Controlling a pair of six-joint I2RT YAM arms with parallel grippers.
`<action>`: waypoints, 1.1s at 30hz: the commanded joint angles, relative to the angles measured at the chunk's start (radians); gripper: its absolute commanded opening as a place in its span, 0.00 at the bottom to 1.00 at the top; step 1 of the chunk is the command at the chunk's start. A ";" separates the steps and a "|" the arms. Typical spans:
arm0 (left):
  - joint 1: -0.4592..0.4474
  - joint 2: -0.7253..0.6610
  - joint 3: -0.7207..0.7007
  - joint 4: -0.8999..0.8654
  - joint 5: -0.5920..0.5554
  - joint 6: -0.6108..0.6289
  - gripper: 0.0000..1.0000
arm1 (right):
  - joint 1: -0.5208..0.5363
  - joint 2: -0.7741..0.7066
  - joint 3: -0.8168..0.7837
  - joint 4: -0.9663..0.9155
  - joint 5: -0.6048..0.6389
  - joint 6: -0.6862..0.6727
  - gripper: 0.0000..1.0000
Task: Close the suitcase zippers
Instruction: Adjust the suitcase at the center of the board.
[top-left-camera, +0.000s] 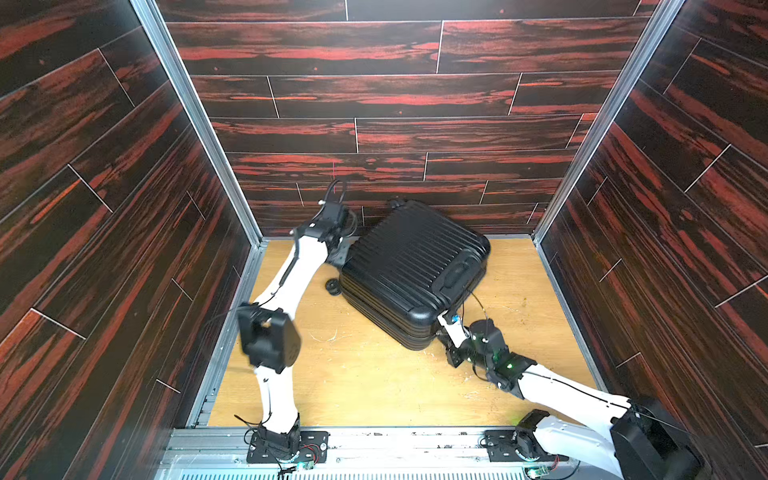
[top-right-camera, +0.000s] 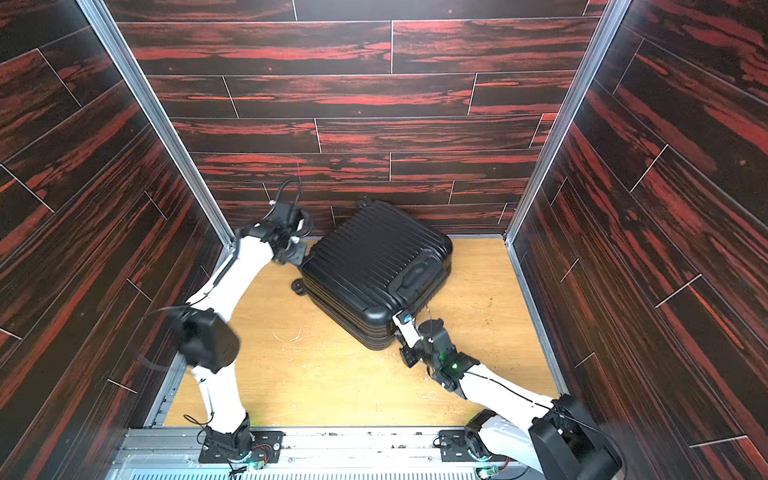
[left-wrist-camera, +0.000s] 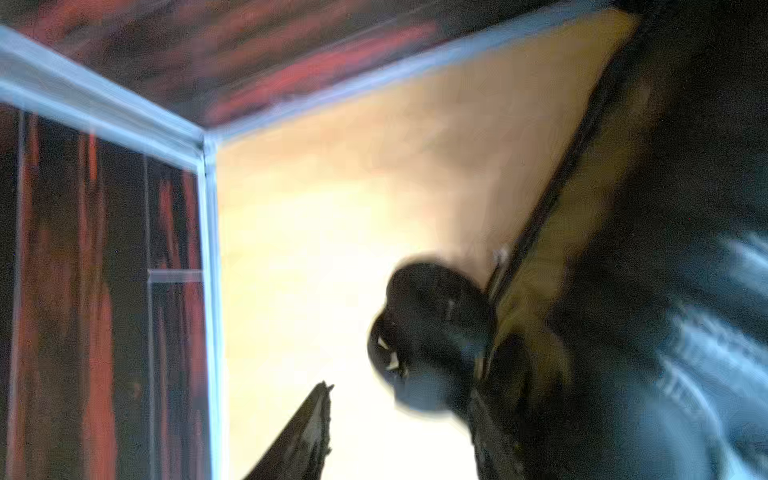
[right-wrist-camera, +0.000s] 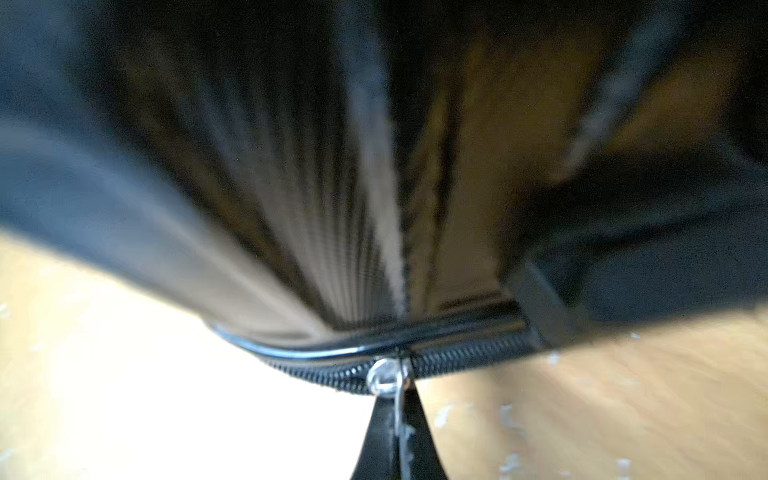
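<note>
Fingers (right-wrist-camera: 419, 432) of the right gripper (right-wrist-camera: 397, 401) pressed flat together, pinching the silver pull ring (right-wrist-camera: 385, 380) of the zippers (right-wrist-camera: 469, 354). Visible so only from the right wrist: fine black teeth curving along the seam under a glossy rim, ribbed shell of the suitcase (right-wrist-camera: 187, 174) blurred beyond, pale table (right-wrist-camera: 124, 395) beneath. Too small in both top views to find ring or teeth; there, merely the right gripper's tip against the near right corner of the case.

Lies with shells together and one ribbed face up, toward the back of the wooden table, turned cornerwise, far corner close to the dark red back wall (top-left-camera: 395, 95), black handle (top-left-camera: 455, 274) on the upper face near its right edge. Whole outline given by the top views alone.

At the far left side of the suitcase, the left gripper (top-left-camera: 337, 254), near a wheel (top-left-camera: 332, 286); fingertips hidden there behind the wrist. From the left wrist, heavily smeared: one dark finger (left-wrist-camera: 307, 432) set well off to one side, bare table between it and the wheel, its partner lost in the black blur beside the shell. Stands partly spread, with no visible hold on anything. Shows also a metal corner post (left-wrist-camera: 210, 291) of the enclosure, unseen from the right wrist.
</note>
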 joint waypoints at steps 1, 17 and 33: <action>-0.024 -0.111 -0.200 -0.163 0.051 -0.022 0.55 | -0.048 0.039 0.064 0.064 -0.069 -0.035 0.00; -0.018 -0.541 -0.378 0.278 0.152 0.021 0.94 | -0.124 -0.013 0.068 0.006 -0.157 -0.028 0.00; 0.098 0.351 0.673 -0.092 0.145 -0.131 0.52 | -0.121 -0.038 0.063 -0.017 -0.219 0.019 0.00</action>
